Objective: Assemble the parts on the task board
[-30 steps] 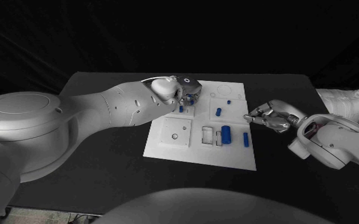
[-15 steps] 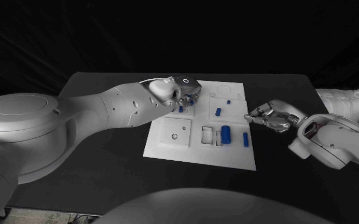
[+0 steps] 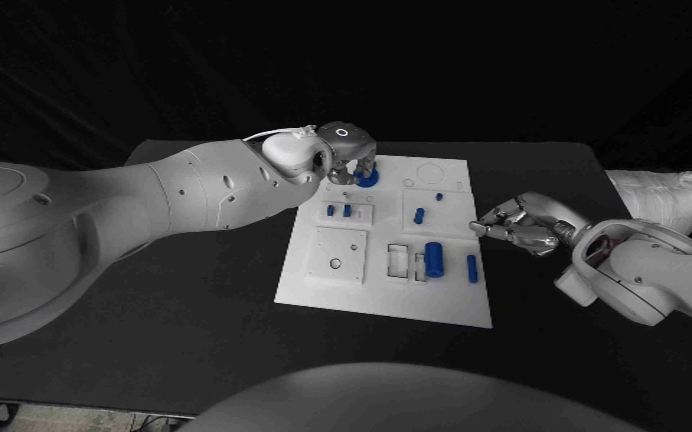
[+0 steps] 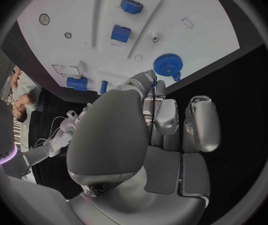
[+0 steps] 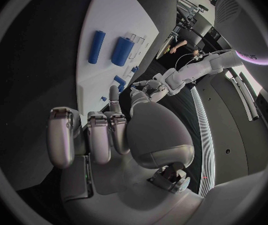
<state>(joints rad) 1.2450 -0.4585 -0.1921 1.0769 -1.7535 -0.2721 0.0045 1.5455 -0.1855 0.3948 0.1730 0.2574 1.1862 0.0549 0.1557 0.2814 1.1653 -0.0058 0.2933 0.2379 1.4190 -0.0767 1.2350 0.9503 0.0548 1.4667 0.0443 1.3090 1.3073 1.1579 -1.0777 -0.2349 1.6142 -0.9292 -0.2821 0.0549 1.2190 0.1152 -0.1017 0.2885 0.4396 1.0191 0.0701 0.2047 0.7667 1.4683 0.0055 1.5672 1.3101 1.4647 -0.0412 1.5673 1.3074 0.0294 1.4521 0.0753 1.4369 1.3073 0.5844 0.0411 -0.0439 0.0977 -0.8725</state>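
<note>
silver many-fingered left hand (image 3: 343, 148) over the far left corner of the flat white rectangular task board (image 3: 335, 294), at the end of the white arm coming in from the left. fingertips (image 4: 147, 78) reaching to a round blue toothed gear (image 3: 368, 175) at that far corner; in the left wrist view (image 4: 136, 130) the blue gear (image 4: 166, 65) lying on the board (image 4: 190, 10) right at the board's edge, with a fingertip at its rim. cannot tell whether pinched or merely touched.

just nearer than the gear, two small blue block-shaped parts (image 3: 338, 210) standing side by side on a raised panel, seen also from the left wrist (image 4: 121, 33). further right, a short blue peg (image 3: 421, 216) lying tilted in the middle panel and a tiny blue stud (image 3: 441, 195) beyond it. toward the near right of the board, a thick blue cylinder (image 3: 436, 258) beside a pale open frame, and a slim blue rod (image 3: 472, 269) just right of it, both lying lengthwise, apart from each other; same pair visible from the right wrist, cylinder (image 5: 122, 51) and rod (image 5: 97, 46).

off the board's right edge, silver many-fingered right hand (image 3: 526, 224) well above the black table (image 3: 188, 332), near the board but not touching it. fingers (image 5: 100, 135) curled in close together, nothing between them.
</note>
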